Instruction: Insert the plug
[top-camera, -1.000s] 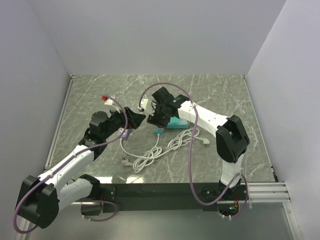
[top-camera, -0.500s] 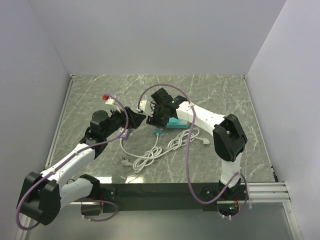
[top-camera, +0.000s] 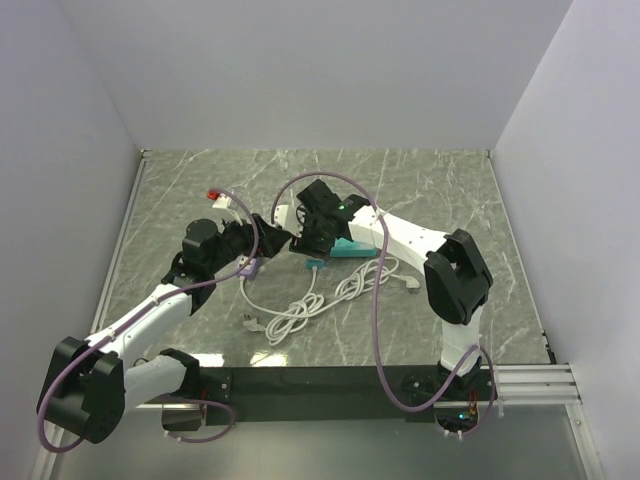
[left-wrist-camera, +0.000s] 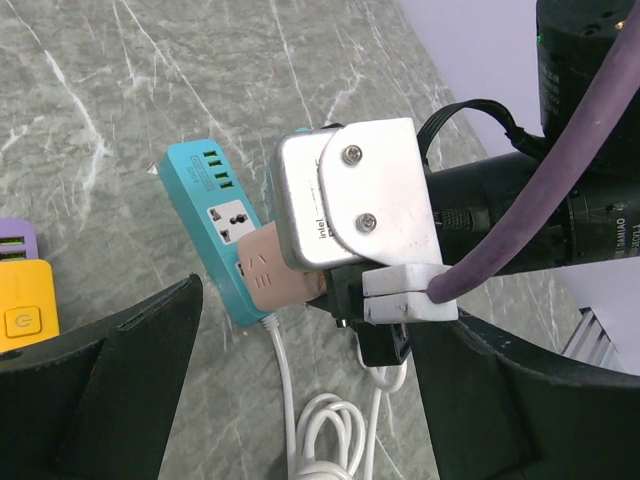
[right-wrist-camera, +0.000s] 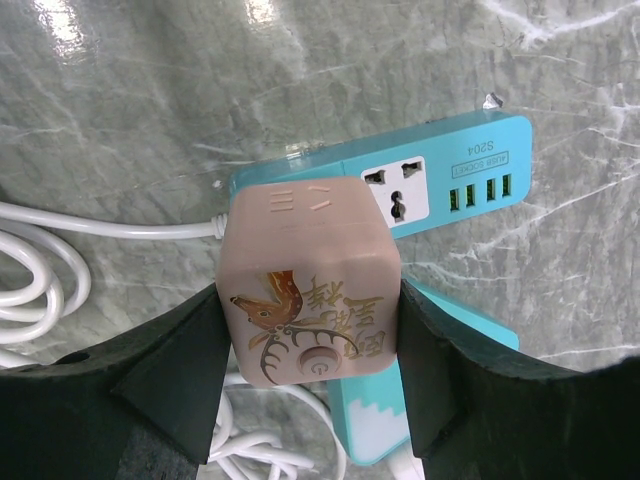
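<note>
My right gripper (right-wrist-camera: 310, 340) is shut on a pink cube plug (right-wrist-camera: 310, 280) with a gold deer drawing and a round button. The cube hangs over the cord end of the teal power strip (right-wrist-camera: 440, 175), which lies flat on the marble table. In the left wrist view the pink cube (left-wrist-camera: 275, 270) overlaps that end of the teal strip (left-wrist-camera: 210, 215); whether its prongs are in a socket is hidden. My left gripper (left-wrist-camera: 310, 330) stands open just left of the right gripper (top-camera: 312, 238), with nothing held between its fingers.
A white cable (top-camera: 300, 305) lies coiled in front of the strip, with loose white plugs (top-camera: 412, 285) at its ends. A yellow block (left-wrist-camera: 25, 310) and a purple one (left-wrist-camera: 15, 240) lie to the left. A red-tipped piece (top-camera: 213, 194) sits further back.
The left arm has crept slightly towards the right gripper. The right gripper with the pink cube has shifted a little left over the strip. Both grips are unchanged.
</note>
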